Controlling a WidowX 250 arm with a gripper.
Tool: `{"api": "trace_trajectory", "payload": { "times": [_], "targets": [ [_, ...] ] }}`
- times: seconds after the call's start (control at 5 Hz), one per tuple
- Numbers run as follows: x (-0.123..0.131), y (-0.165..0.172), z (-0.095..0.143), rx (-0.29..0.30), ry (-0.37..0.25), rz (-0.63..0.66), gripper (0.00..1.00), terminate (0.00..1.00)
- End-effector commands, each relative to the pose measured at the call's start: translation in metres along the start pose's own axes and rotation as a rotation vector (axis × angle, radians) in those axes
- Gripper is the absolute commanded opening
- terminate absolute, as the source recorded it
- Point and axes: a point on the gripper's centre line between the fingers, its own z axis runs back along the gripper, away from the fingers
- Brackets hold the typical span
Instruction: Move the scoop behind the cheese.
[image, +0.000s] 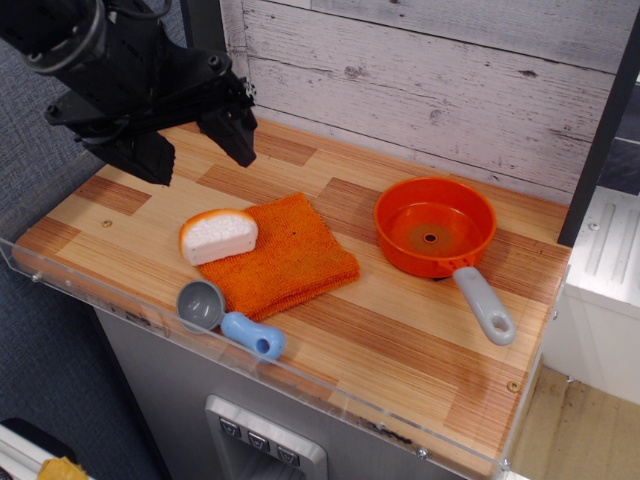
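Small grey-bowled plastic scoop (229, 318) lies at the wooden counter's (400, 330) front edge, its stubby light-blue handle pointing right.
White wedge-shaped cheese (218, 236) with an orange rind rests behind it, touching the textured orange cloth (285, 255); the black gripper (195, 140) hovers with jaws wide, empty.

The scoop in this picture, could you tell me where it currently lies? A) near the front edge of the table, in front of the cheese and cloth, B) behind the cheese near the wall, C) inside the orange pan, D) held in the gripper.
A: the scoop lies by the table's front edge, in front of the cheese and the orange cloth, apart from the pan and the raised, open gripper.
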Motion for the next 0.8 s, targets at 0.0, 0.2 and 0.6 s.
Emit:
{"api": "trace_trajectory", "payload": {
  "times": [0.0, 0.2, 0.6],
  "targets": [
    [0.0, 0.0, 0.0, 0.0, 0.0, 0.0, 1.0, 0.0],
    [0.003, 0.013, 0.004, 0.057, -0.007, 0.253, 1.0, 0.0],
    [-0.001, 0.028, 0.011, 0.177, -0.012, 0.606, 1.0, 0.0]
  ]
}}
